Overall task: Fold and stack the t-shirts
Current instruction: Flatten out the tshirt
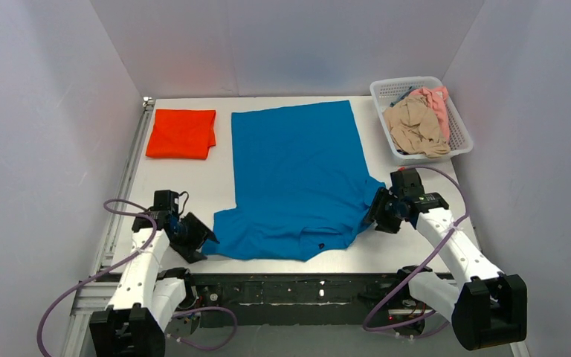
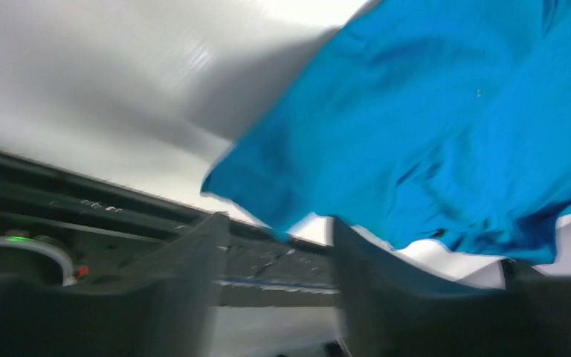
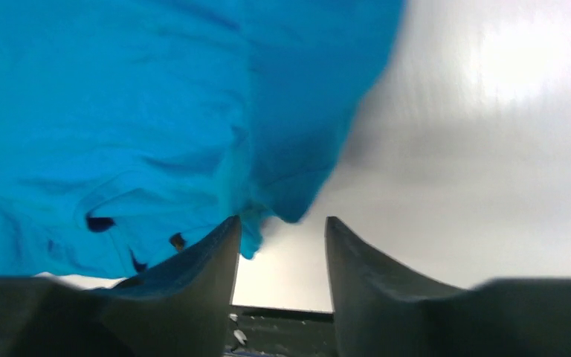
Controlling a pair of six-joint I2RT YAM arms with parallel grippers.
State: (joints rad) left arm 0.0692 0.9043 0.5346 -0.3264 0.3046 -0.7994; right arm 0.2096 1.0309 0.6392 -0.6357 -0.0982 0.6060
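Top external view shows the blue shirt [image 1: 297, 178] flat mid-desk [image 1: 193, 186], folded orange shirt [image 1: 182, 134] far left, beige shirt [image 1: 415, 126] in the basket [image 1: 457, 128] far right; wrist views alone show left tool [image 2: 276, 242] and right tool [image 3: 282, 230] spread, pinching nothing.

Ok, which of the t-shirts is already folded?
The orange-red t-shirt, far left: a neat rectangle. The blue t-shirt lies spread out; the beige t-shirt and pink t-shirt sit crumpled in the basket.
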